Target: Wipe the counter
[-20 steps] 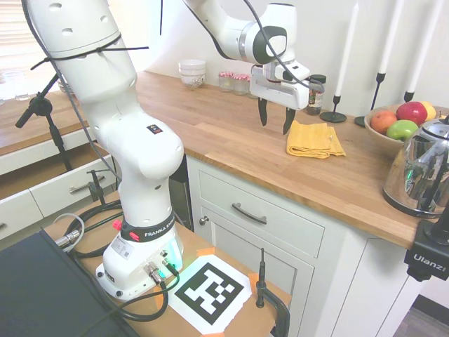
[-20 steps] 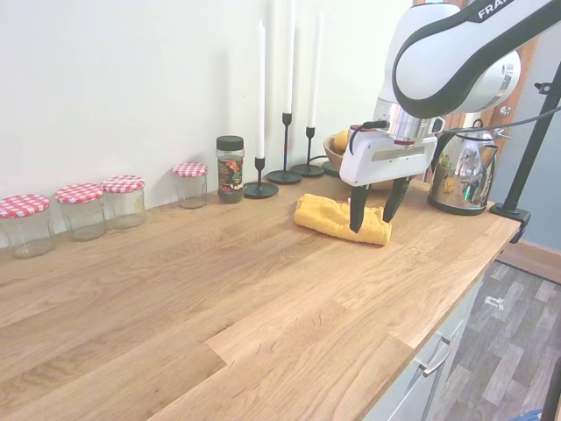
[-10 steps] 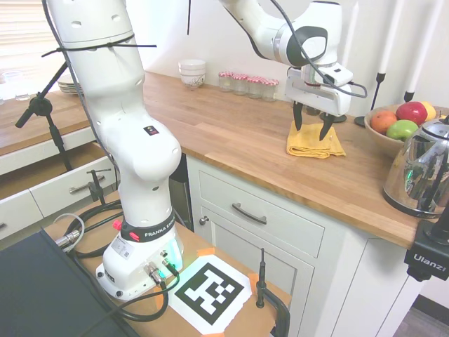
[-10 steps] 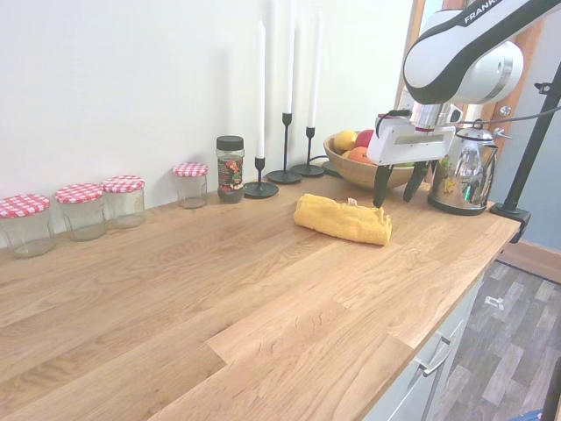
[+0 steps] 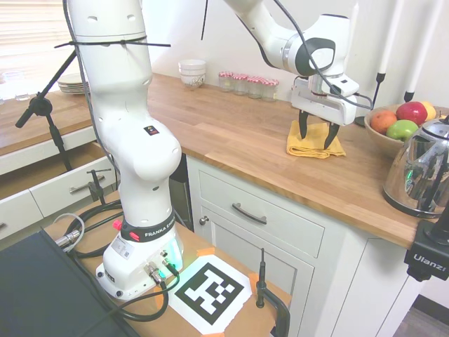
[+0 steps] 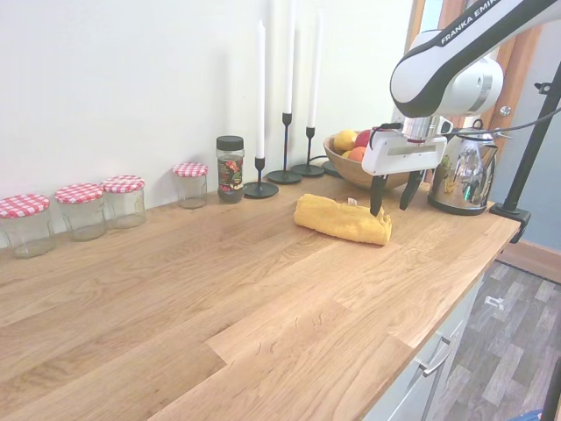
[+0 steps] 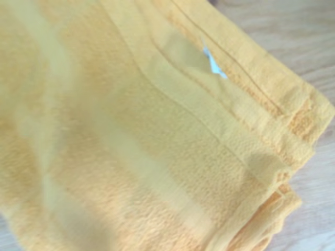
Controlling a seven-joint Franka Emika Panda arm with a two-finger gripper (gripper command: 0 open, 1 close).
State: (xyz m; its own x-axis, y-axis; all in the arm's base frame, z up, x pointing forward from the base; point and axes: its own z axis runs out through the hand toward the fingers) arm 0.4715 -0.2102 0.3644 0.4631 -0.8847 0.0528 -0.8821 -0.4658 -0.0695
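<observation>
- gripper [image 5: 316,135] is hanging just above folded yellow cloth [image 6: 340,218], jaws spread wide, gripping nothing
- cloth is lying on the counter [image 6: 219,298], near fruit bowl [image 5: 382,135]

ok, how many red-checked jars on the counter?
4, in a row along the wall: one at the far end, two close together, and one beside the dark-lidded spice jar. None looks hidden.

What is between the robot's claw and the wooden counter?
A folded yellow cloth lies on the counter directly under the open gripper. Both exterior views show it, and it fills the wrist view.
</observation>
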